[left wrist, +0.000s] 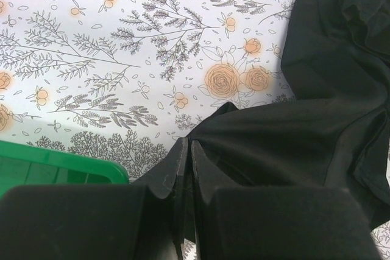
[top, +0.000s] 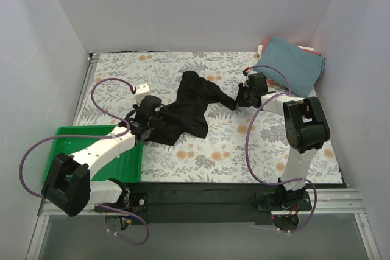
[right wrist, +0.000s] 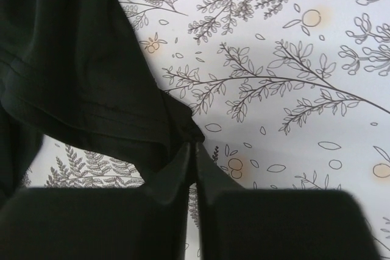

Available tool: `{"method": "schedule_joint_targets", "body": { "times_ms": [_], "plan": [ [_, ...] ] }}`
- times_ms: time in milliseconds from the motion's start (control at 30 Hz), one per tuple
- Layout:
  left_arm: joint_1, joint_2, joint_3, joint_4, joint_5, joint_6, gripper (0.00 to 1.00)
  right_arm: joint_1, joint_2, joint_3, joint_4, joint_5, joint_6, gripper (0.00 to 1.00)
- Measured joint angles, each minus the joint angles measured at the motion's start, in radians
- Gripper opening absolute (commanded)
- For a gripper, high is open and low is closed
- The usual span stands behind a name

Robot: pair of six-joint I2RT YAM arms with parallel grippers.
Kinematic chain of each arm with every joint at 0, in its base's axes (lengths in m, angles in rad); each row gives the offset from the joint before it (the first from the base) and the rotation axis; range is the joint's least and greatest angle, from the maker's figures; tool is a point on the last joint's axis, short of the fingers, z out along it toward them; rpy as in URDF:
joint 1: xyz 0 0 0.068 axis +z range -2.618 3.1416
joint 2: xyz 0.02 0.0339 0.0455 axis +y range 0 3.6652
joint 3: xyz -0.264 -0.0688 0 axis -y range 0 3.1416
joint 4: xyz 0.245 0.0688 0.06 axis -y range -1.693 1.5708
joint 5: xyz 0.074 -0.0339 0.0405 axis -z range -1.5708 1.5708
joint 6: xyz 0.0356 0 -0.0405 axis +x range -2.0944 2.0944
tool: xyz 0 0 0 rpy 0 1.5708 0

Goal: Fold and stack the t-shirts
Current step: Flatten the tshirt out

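Plain white walls enclose a table covered in floral-patterned cloth.

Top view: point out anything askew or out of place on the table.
The black cloth t-shirt lies bunched and twisted mid-table rather than flat, pinched at its ends by the left gripper and the right gripper. The folded teal-blue cloth t-shirt sits tilted in the far right corner.

The left arm stretches low and forward, its left gripper pinched closed on the crumpled black cloth t-shirt's near-left edge. The right arm folds at the elbow, its right gripper clamped on that shirt's right corner.
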Motion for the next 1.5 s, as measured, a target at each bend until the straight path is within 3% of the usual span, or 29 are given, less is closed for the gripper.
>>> {"method": "schedule_joint_targets", "body": {
  "times_ms": [333, 500, 667, 867, 933, 1033, 1100, 1233, 1367, 1500],
  "plan": [
    [0.132, 0.166, 0.017, 0.095, 0.098, 0.011, 0.0, -0.053, -0.056, -0.008, -0.028, -0.042, -0.002, 0.01],
    [0.175, 0.294, 0.188, 0.118, 0.161, 0.045, 0.0, -0.161, -0.291, -0.079, -0.045, -0.002, -0.007, 0.01],
    [0.181, 0.324, 0.394, 0.157, 0.195, 0.107, 0.0, -0.2, -0.576, -0.158, -0.081, 0.12, -0.025, 0.01],
    [0.19, 0.315, 0.477, 0.261, 0.271, 0.173, 0.0, -0.238, -0.817, -0.23, -0.149, 0.23, -0.038, 0.01],
    [0.196, 0.32, 0.472, 0.279, 0.288, 0.183, 0.15, -0.247, -0.868, -0.257, -0.162, 0.264, -0.04, 0.01],
    [0.215, 0.372, 0.476, 0.276, 0.287, 0.18, 0.7, -0.251, -0.911, -0.301, -0.187, 0.301, -0.042, 0.01],
    [0.227, 0.438, 0.48, 0.254, 0.268, 0.163, 0.83, -0.251, -0.908, -0.323, -0.201, 0.307, -0.045, 0.01],
    [0.23, 0.512, 0.432, 0.194, 0.242, 0.138, 0.85, -0.251, -0.874, -0.358, -0.219, 0.303, -0.045, 0.01],
    [0.19, 0.496, 0.36, 0.183, 0.26, 0.116, 0.73, -0.25, -0.837, -0.365, -0.23, 0.283, -0.044, 0.01],
    [0.145, 0.46, 0.302, 0.19, 0.332, 0.081, 0.7, -0.251, -0.834, -0.365, -0.227, 0.253, -0.043, 0.01]
  ]
}}
